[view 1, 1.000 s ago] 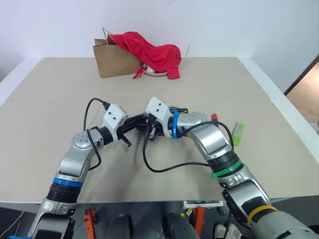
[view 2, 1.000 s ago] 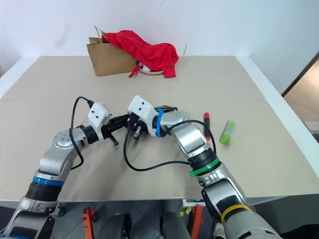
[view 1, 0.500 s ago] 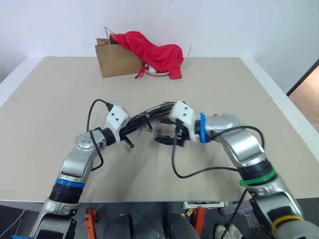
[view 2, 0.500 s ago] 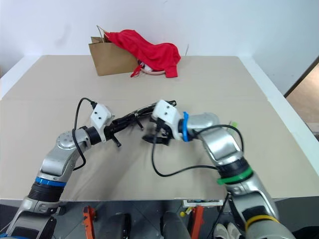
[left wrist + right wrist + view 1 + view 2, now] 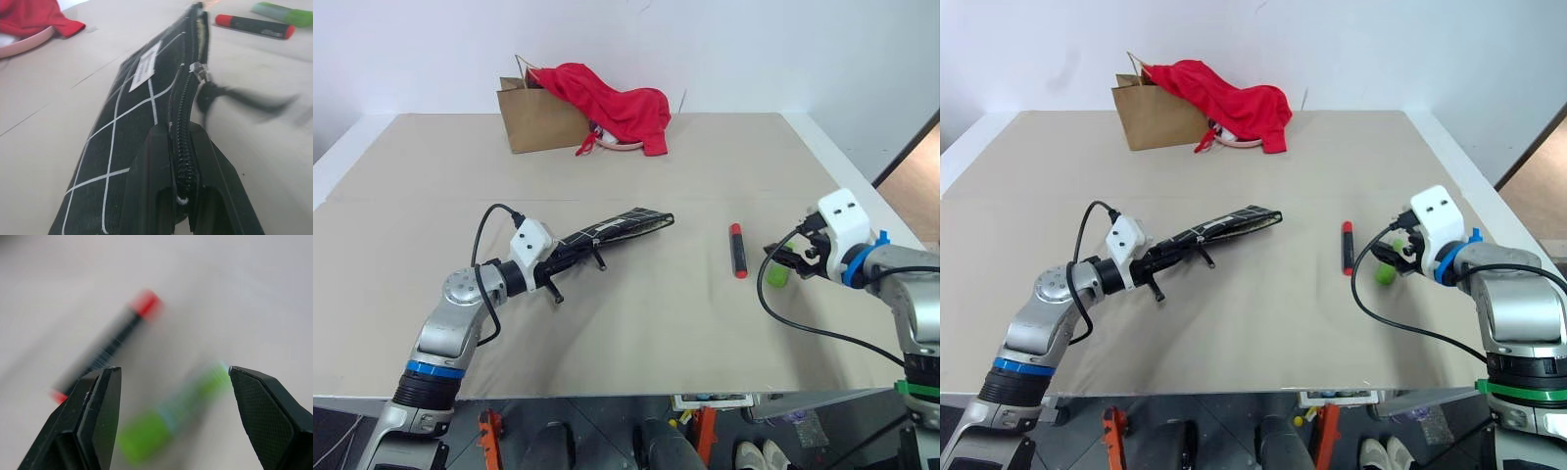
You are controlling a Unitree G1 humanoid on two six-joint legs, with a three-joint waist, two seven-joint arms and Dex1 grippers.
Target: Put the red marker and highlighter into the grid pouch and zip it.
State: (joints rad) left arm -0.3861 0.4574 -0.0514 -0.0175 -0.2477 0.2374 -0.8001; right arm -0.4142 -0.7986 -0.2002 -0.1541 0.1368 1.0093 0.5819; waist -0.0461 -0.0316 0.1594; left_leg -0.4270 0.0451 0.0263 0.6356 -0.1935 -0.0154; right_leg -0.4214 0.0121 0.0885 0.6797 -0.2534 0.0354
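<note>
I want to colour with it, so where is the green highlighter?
The highlighter lies on the table's right side, just right of the red marker, with the open right pincer hovering over it.

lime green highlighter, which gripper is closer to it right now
Right. The right gripper hangs open just above the lime green plastic highlighter. The left gripper is far across the table, shut on one end of the black grid-lined fabric pouch.
</note>
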